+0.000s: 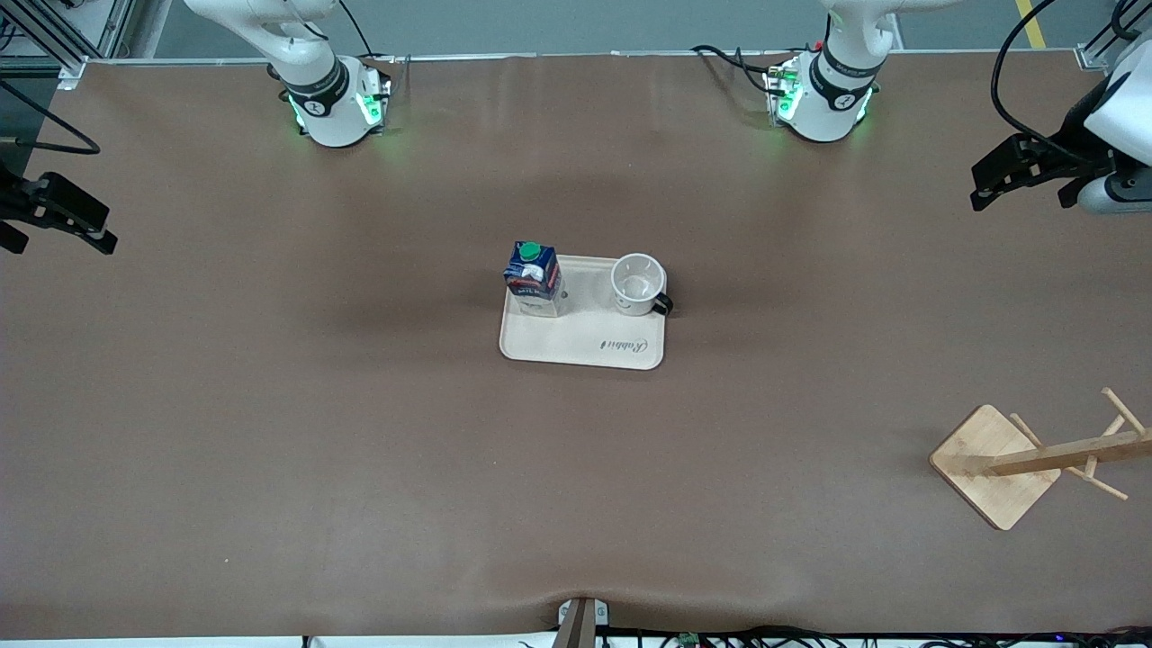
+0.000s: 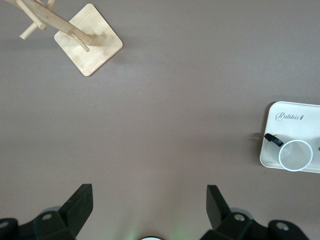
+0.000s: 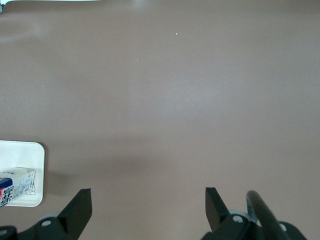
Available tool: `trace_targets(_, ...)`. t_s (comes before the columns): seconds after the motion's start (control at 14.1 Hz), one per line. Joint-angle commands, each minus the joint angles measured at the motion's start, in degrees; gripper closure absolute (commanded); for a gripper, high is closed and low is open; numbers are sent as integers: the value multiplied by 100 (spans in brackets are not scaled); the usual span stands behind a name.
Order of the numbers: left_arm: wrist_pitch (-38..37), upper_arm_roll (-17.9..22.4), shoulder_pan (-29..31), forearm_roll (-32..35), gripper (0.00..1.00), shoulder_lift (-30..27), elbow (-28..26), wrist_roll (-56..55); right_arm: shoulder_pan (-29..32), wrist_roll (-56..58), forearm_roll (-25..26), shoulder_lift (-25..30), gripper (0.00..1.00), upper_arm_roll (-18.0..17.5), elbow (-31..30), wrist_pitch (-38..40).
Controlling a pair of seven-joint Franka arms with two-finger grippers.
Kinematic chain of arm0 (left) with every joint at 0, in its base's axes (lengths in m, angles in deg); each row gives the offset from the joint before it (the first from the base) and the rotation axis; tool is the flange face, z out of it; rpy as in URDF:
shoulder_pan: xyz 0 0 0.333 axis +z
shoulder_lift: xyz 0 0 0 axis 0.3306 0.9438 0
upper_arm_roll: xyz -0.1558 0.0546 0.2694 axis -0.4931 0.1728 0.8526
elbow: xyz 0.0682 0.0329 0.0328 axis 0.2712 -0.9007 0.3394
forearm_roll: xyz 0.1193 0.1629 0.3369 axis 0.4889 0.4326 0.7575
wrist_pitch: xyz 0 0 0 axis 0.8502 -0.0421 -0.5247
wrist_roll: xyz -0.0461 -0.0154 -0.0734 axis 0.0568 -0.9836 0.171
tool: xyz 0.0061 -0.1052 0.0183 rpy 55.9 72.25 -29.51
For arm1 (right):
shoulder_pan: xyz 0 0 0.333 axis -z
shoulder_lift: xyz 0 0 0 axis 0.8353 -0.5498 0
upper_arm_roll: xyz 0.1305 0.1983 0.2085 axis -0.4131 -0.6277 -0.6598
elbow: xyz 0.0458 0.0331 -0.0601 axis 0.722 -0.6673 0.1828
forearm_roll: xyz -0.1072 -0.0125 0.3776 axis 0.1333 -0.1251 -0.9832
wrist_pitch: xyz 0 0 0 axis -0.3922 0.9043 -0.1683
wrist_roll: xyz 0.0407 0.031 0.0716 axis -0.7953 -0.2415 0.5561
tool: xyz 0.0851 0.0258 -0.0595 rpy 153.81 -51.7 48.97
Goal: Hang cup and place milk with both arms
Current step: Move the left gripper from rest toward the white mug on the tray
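I have both arms parked wide. The left tool (image 1: 990,184) hangs at the frame's right edge over bare desk (image 1: 270,450), fingers spread and empty; the right tool (image 1: 54,220) hangs at the left edge, likewise released. The cup (image 1: 638,284) and the milk (image 1: 533,279) stand upright on the tray (image 1: 585,346) mid-frame, cup toward the left arm's end, handle pointing that way too. The left wrist view alone shows cup with rack (image 2: 87,47); the right wrist view catches only the milk's edge.

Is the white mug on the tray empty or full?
Empty. The mug stands upright on the tray, and its bare white inside bottom shows from above.
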State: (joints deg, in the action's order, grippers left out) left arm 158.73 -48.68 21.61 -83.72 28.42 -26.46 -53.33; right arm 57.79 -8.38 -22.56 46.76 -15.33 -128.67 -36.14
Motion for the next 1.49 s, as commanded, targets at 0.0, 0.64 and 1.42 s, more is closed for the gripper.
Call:
trace_targets(0.0,-62,1,-19,-162,0,53,132,77,0,-74,-80,11,0,-7,75,81)
trace_targets(0.64,8,-622,-134,-197,0,439,291,-782,9,-83,-63,2,0,20,75,81)
trace_targets(1.42,2370,-2275,-134,-109,0,492,-1702,-3736,18,-91,-71,2,0,37,75,81)
